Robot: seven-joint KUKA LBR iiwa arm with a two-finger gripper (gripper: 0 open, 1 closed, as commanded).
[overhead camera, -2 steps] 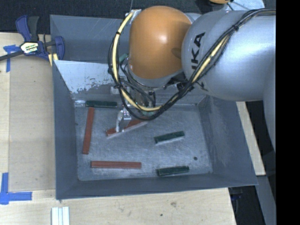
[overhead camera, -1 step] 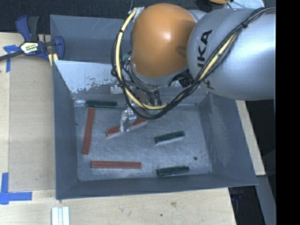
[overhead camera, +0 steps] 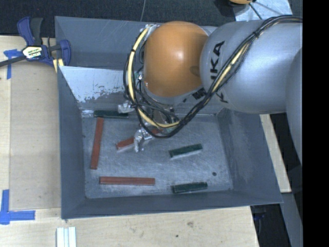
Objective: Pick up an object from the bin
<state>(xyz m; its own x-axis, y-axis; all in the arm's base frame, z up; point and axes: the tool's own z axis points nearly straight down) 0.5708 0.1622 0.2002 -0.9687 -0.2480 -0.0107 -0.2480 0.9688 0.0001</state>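
In the camera view, the gripper (overhead camera: 140, 141) hangs low over the middle of the bin (overhead camera: 72, 153), beneath the orange wrist cover (overhead camera: 172, 58). A short reddish-brown stick (overhead camera: 124, 145) lies on the floor just beside it, toward the view's left. The stick's near end meets the gripper's tip, and its long axis runs nearly left to right, slightly tilted. I cannot tell whether the gripper is open or clamped on it. A longer brown stick (overhead camera: 95, 143) lies further left, and a dark green stick (overhead camera: 185, 151) lies to the right.

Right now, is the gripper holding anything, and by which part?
Cannot be told. The gripper sits at the right end of a short reddish-brown stick, but a grip on that end is not visible.
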